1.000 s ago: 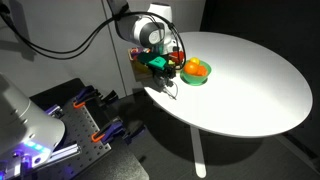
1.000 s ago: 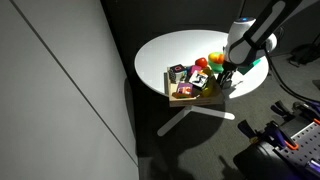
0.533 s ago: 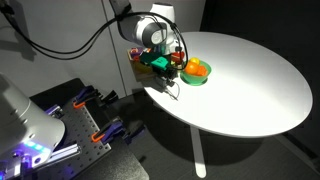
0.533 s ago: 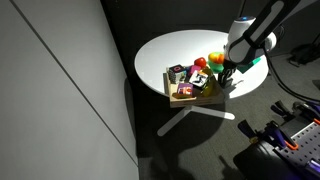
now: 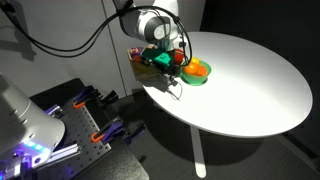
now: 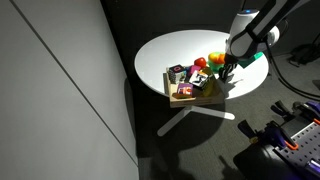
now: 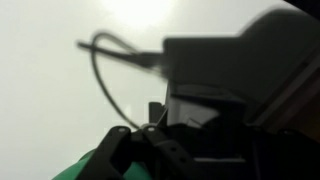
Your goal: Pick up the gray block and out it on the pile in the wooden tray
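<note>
Gripper: my gripper (image 5: 170,66) hangs low over the near rim of the white table (image 5: 250,85). It shows in both exterior views (image 6: 228,74).
Jaws: they are about half closed, most likely on an object. The wrist view shows the dark fingers over the white table, with the shadow of the arm and its looped cable (image 7: 104,62).
Gray block: I cannot single it out, either in the fingers or among the rest. Its place, its heading and its long axis are all unreadable at this size.
Wooden tray: the wooden tray (image 6: 186,99) sits just beside and below the gripper, at the table's edge.
Pile: mixed coloured blocks (image 6: 188,82) are heaped in the tray.
Green bowl: the green bowl (image 5: 200,80) is just beside the gripper, opposite the tray, with orange fruit (image 5: 194,68) inside.
</note>
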`<state>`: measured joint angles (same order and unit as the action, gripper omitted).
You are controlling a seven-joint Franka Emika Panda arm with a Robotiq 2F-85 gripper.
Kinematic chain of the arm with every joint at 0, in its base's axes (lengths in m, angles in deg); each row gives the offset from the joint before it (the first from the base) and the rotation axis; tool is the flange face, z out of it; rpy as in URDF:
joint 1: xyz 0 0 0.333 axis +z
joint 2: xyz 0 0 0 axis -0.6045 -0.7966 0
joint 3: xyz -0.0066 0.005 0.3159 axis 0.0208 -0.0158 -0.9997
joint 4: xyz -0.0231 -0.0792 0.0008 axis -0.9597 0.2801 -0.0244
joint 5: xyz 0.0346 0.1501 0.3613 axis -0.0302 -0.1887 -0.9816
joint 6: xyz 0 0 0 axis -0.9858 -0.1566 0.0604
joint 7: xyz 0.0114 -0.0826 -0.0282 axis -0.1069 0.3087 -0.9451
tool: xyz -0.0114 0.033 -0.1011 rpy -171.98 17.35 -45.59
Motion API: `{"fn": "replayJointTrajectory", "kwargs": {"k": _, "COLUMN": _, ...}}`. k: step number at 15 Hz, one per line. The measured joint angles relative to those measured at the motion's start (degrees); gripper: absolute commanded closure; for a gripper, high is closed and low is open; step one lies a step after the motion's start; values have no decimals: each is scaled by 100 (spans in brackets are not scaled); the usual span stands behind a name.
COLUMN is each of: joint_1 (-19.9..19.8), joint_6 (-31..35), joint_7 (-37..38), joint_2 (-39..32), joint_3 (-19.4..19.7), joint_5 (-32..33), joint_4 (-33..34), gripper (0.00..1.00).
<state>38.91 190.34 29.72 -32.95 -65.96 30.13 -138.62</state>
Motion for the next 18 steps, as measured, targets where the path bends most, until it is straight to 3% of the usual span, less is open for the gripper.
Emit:
{"fn": "replayJointTrajectory", "kwargs": {"k": 6, "joint_1": -202, "joint_6": -373, "joint_7": 1, "joint_2": 409, "joint_3": -226, "joint_5": -234, "joint_4": 6, "gripper": 76}}
{"fn": "replayJointTrajectory", "kwargs": {"k": 13, "joint_1": -297, "joint_6": -298, "joint_7": 123, "joint_2": 775, "joint_3": -342, "joint_5": -593, "joint_4": 66, "gripper": 76}}
{"fn": "replayJointTrajectory", "kwargs": {"k": 14, "joint_1": -297, "joint_6": -282, "joint_7": 167, "joint_2": 793, "joint_3": -342, "joint_5": -607, "joint_4": 82, "gripper": 51}}
{"fn": "replayJointTrajectory", "kwargs": {"k": 18, "joint_1": -297, "joint_6": -264, "joint_7": 271, "joint_2": 805, "joint_3": -342, "joint_5": -608, "joint_4": 112, "gripper": 51}}
